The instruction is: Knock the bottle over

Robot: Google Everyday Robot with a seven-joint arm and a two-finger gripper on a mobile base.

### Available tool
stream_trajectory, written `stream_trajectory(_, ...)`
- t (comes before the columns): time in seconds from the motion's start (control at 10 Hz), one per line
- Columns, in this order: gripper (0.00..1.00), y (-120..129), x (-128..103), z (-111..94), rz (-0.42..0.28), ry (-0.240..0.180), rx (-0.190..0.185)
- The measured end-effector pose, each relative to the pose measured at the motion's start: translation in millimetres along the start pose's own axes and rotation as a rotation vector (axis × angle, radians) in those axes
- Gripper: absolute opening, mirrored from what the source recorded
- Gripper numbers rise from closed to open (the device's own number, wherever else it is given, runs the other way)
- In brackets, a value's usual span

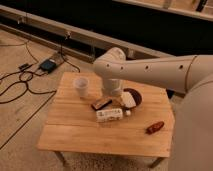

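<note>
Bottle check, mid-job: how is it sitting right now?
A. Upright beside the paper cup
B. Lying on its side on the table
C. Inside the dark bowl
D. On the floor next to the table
B. The bottle lies lengthwise on the wooden table, just in front of the black-and-orange bar and left of the bowl; the pincer sits above and behind it, by the bowl.
</note>
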Motion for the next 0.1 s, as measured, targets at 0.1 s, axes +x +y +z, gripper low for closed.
stream_trajectory(0.1,0.65,-0.1,0.1,0.0,0.0,0.0,0.0)
